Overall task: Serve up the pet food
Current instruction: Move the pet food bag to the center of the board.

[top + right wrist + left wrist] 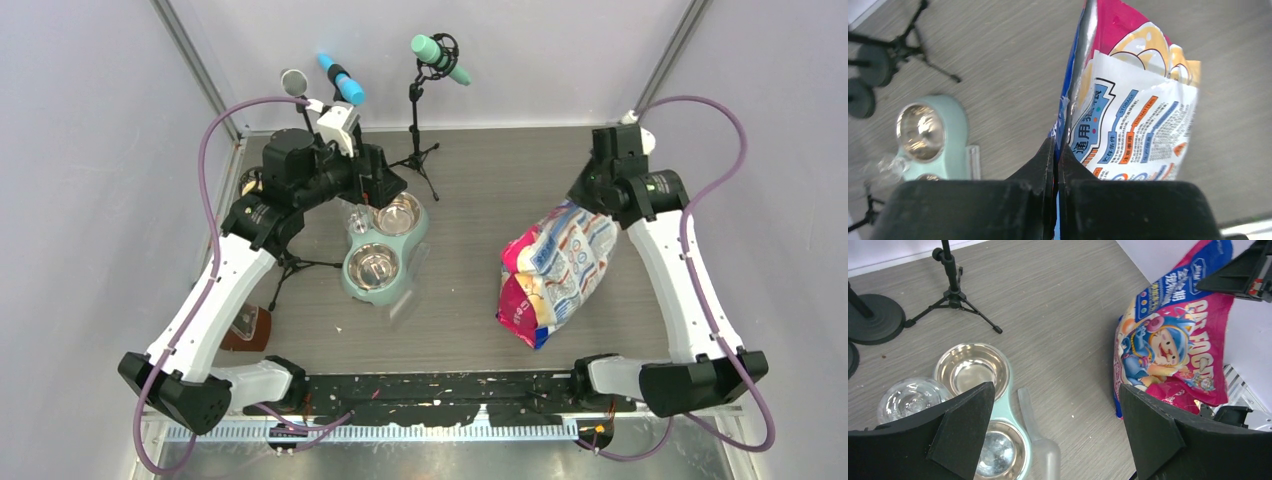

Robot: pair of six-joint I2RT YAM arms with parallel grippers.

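The pink, white and blue cartoon-printed bag [555,270] stands on the table at the right, and the pet food inside it is hidden. My right gripper [1056,145] is shut on the upper side edge of the bag [1133,115], with the foil seam pinched between its fingers. In the top view this right gripper [590,205] sits at the bag's far upper corner. My left gripper [1056,386] is open with nothing between its fingers. It hovers over the mint-green feeder [1010,410], and the bag [1173,345] lies off to its right.
The feeder [420,232] holds two empty steel bowls [398,213], [372,265]. A clear plastic scoop [1040,440] lies flat on the table against its right side. A clear glass jar [908,397] stands at the feeder's left. Microphone stands [420,150] rise at the back.
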